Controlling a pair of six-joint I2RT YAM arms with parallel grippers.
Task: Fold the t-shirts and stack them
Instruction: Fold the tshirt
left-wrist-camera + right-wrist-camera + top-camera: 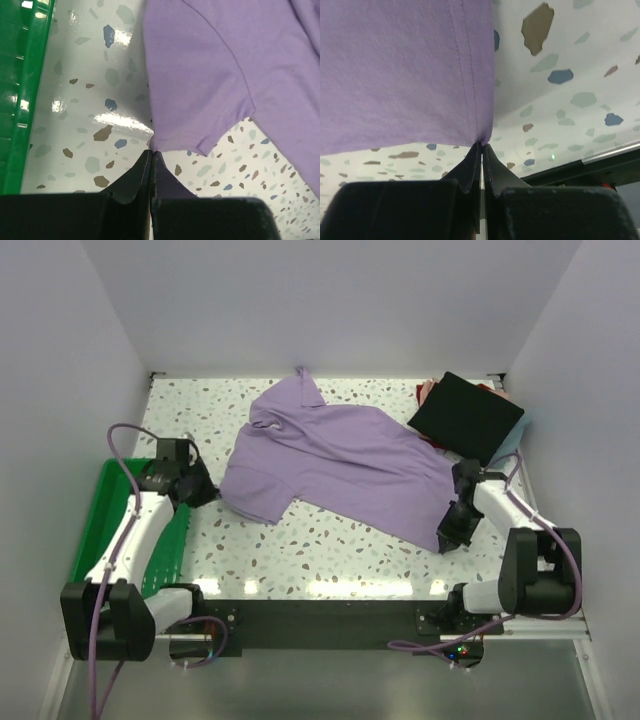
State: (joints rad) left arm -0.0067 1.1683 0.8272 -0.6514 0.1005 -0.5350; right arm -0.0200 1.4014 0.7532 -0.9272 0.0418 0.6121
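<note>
Across the table [300, 550] the purple tee [340, 455] is lying spread and slanted, the folded black tee [465, 418] sitting at its far right. The left gripper [151, 155] is pinching its left sleeve corner and the right gripper [482, 147] its near hem corner, both clamped. I would be lifting both together, keeping the cloth taut.

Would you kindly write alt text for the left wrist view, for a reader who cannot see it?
The left claw, shut, pinches a corner of the lavender t-shirt, which spreads up and right over a speckled white table. A green tray lines the picture's left edge.
</note>
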